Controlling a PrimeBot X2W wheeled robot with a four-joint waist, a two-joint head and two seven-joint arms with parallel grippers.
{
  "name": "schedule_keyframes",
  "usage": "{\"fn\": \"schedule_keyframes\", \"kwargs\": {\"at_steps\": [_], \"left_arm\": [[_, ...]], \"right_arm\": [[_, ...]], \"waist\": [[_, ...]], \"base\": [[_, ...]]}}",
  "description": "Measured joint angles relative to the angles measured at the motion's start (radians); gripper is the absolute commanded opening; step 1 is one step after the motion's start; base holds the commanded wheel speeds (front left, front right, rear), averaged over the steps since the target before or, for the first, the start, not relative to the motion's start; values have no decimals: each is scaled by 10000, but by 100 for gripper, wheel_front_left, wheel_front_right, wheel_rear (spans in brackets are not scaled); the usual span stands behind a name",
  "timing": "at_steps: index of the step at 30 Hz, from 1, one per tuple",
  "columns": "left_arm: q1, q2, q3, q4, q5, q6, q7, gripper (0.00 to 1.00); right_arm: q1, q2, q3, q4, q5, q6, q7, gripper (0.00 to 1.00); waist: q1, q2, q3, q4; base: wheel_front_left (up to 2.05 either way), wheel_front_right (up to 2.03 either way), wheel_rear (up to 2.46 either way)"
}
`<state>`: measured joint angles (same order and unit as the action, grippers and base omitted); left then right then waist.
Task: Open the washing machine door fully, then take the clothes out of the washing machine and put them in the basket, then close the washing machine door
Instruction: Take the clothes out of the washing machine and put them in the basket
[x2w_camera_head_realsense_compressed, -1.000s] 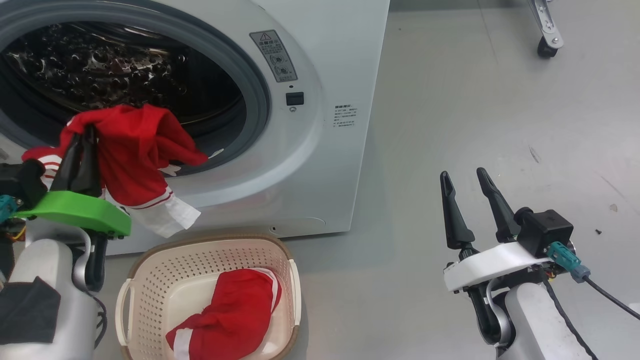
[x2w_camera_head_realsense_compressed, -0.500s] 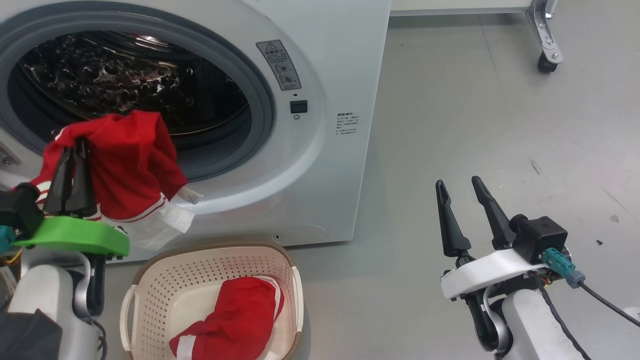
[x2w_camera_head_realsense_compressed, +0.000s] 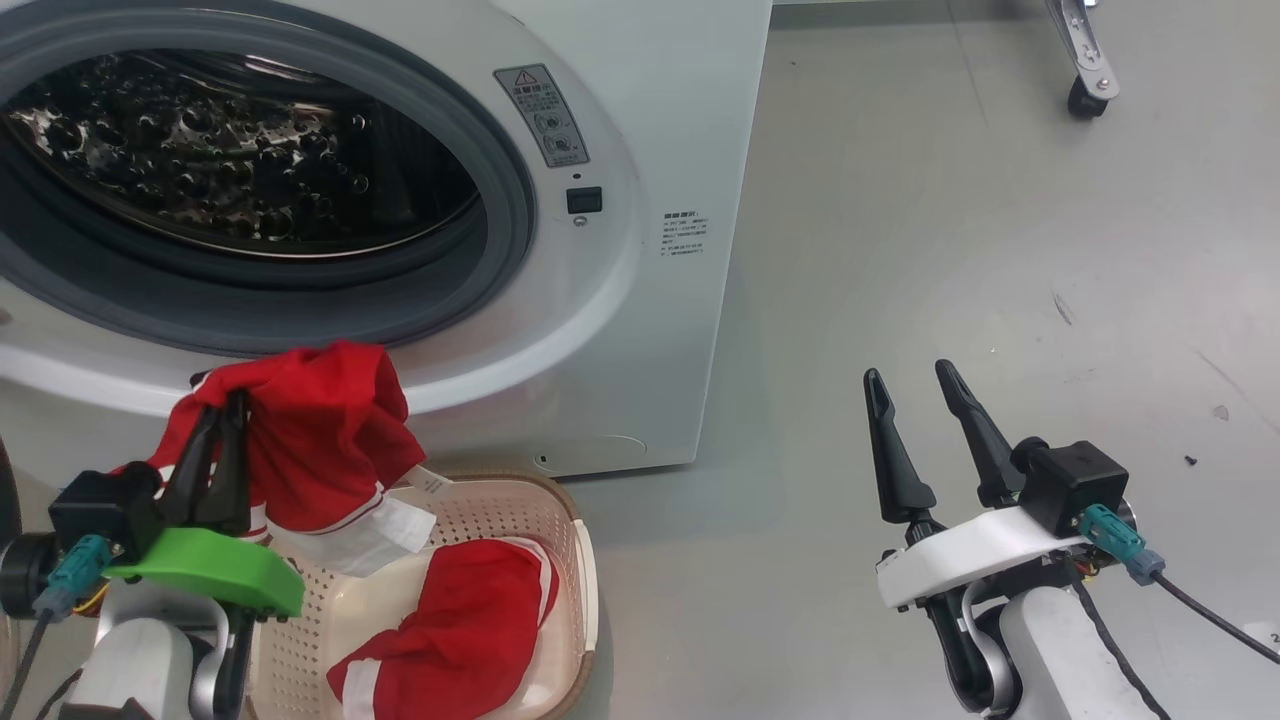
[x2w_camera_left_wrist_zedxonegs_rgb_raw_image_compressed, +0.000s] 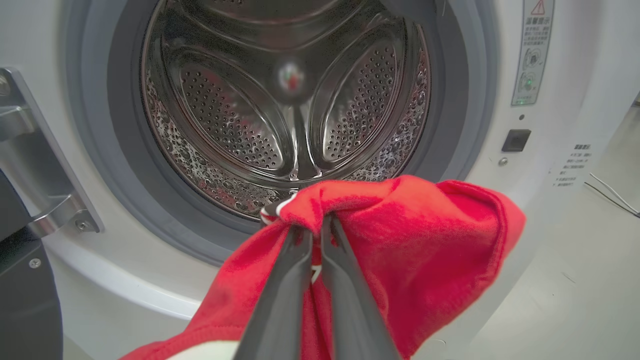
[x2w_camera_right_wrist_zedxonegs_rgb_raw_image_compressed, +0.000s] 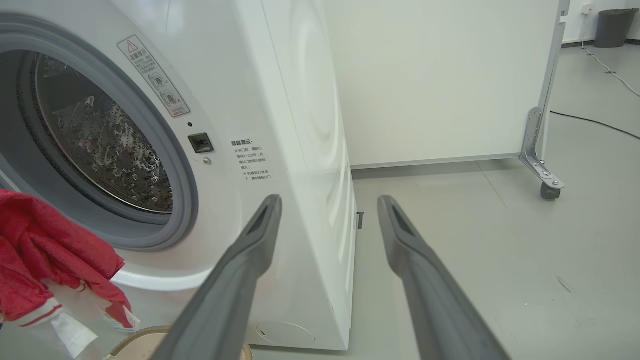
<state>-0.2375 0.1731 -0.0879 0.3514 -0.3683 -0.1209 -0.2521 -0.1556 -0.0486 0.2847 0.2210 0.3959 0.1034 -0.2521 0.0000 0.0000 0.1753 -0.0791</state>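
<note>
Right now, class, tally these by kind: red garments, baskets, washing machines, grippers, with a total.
Baskets: 1
Washing machines: 1
Red garments: 2, the held garment and the basket's garment
Grippers: 2, left gripper and right gripper
Total: 6

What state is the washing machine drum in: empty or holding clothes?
Empty as far as visible: the drum shows bare perforated steel; the red garment hangs outside it, pinched in the left gripper.
</note>
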Motion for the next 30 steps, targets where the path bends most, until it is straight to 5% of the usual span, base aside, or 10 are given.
{"fn": "schedule_keyframes", "kwargs": {"at_steps": [30], "left_arm": [[116, 102, -474, 2982, 94, -2, 1074, 0]], "right_arm": [[-731, -2, 125, -328, -33, -17, 0, 100]], "waist": [[0, 0, 2113, -853]], "base": [[0, 0, 0]]}}
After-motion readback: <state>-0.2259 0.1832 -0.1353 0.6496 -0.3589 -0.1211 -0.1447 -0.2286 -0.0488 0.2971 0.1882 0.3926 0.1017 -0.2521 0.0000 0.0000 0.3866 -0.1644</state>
